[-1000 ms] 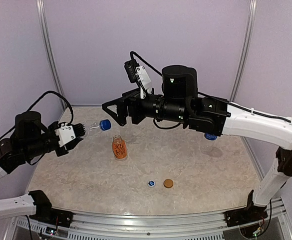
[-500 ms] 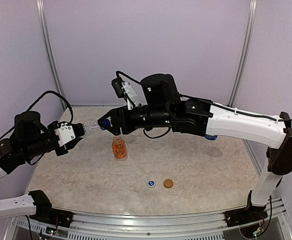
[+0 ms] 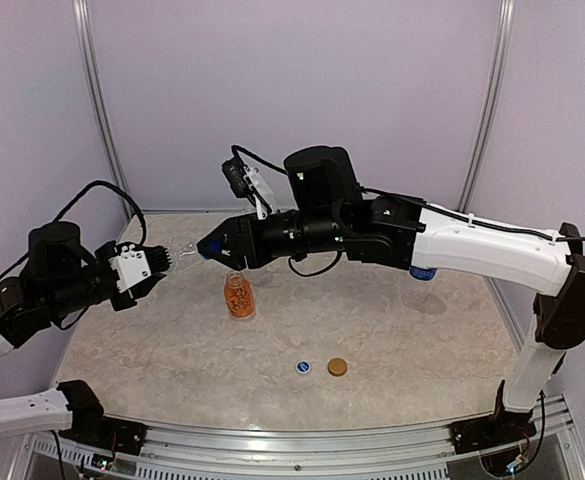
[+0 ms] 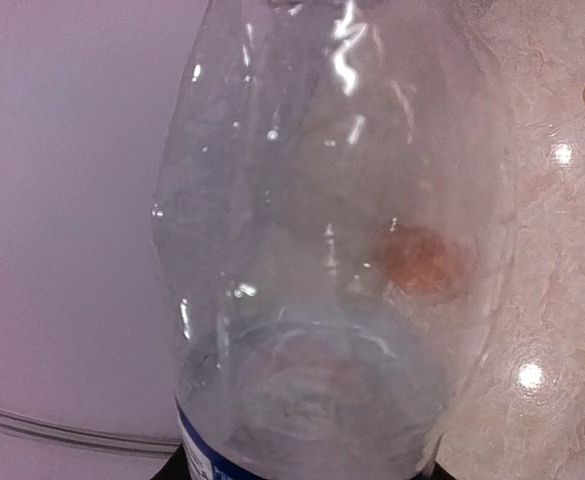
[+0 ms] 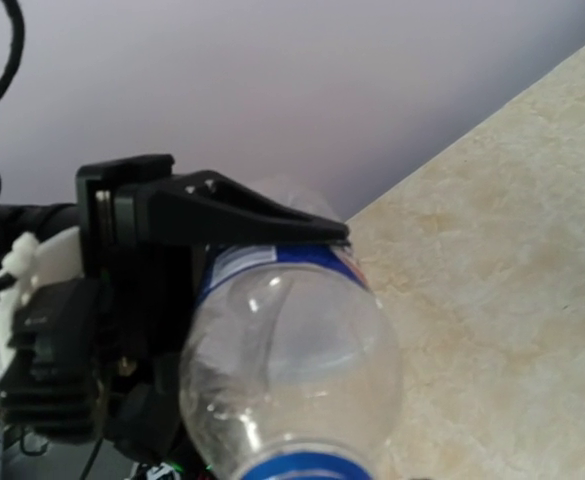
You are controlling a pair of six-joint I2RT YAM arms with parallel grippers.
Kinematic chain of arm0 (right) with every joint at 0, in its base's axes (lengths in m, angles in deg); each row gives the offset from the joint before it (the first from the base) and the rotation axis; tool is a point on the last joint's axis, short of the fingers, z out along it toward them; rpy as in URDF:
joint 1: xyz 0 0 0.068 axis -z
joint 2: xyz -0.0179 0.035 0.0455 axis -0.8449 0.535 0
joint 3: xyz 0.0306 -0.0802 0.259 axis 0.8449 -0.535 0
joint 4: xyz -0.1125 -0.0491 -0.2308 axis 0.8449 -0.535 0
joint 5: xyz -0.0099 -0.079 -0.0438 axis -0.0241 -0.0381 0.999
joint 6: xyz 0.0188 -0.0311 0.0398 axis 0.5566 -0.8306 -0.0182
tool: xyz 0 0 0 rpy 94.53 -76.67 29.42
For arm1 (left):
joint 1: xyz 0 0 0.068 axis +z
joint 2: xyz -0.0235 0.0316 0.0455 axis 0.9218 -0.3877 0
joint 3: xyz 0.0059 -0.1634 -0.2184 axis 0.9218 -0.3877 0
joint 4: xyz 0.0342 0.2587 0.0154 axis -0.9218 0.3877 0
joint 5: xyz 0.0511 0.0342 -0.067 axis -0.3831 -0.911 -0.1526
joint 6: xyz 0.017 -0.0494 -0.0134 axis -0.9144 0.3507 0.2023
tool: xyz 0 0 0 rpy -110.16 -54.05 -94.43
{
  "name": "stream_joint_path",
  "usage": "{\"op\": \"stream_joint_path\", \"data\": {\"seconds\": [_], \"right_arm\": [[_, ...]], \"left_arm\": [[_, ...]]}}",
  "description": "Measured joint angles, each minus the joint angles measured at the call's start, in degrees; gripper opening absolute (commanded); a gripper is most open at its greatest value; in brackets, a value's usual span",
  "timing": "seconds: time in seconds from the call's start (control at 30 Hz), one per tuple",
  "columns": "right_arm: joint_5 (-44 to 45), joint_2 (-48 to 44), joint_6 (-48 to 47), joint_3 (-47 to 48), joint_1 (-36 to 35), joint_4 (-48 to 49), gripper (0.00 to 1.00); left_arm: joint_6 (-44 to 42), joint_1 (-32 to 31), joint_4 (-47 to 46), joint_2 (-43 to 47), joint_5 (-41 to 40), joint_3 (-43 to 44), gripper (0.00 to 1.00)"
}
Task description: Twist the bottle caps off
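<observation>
My left gripper [image 3: 162, 260] is shut on a clear bottle [image 3: 184, 254] with a bright-blue label, holding it level above the table's left side with the neck pointing right. The bottle fills the left wrist view [image 4: 332, 250]. My right gripper [image 3: 210, 248] reaches in from the right, its jaws closing around the bottle's blue cap, which still shows between them from above. In the right wrist view the bottle's shoulder [image 5: 292, 350] and the cap's blue rim [image 5: 302, 468] show at the bottom edge. A short orange bottle [image 3: 238, 295] stands uncapped on the table just below the cap.
Two loose caps lie near the front middle, a blue cap [image 3: 303, 367] and a brown cap [image 3: 337, 367]. Another blue-capped bottle [image 3: 422, 272] stands mostly hidden behind my right arm. Walls close in on the marbled table [image 3: 422, 340] at the back and sides.
My right arm swung left to the held bottle's cap and its jaws went from wide open to half closed around it. The left arm and its bottle stayed put.
</observation>
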Motion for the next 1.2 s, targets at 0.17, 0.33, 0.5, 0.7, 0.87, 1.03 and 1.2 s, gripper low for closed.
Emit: {"op": "stream_joint_path", "data": {"seconds": [0.17, 0.33, 0.5, 0.7, 0.87, 1.03, 1.2], "right_arm": [[-0.94, 0.00, 0.48, -0.20, 0.00, 0.02, 0.16], [-1.57, 0.00, 0.28, -0.24, 0.15, -0.09, 0.00], [-2.91, 0.33, -3.45, 0.07, 0.07, -1.09, 0.00], [4.46, -0.96, -28.35, -0.52, -6.86, -3.91, 0.00], [20.85, -6.14, -58.34, -11.96, -18.27, 2.60, 0.00], [36.41, -5.90, -85.07, -19.80, -24.79, 12.46, 0.00], [48.39, -3.78, -109.96, -24.15, -27.15, 22.95, 0.00]], "left_arm": [[-0.17, 0.00, -0.33, 0.00, 0.00, 0.00, 0.42], [-0.31, 0.00, -0.33, 0.00, -0.15, 0.00, 0.41], [0.81, 0.04, 2.69, 0.15, 1.40, 0.92, 0.41], [4.52, 0.28, 18.38, 0.79, 10.91, 5.73, 0.42], [4.55, -0.48, 29.09, 0.70, 22.18, 7.41, 0.41], [2.45, -0.61, 33.09, 0.63, 25.00, 7.32, 0.41], [1.62, -0.61, 32.74, 0.66, 24.22, 6.32, 0.41]]}}
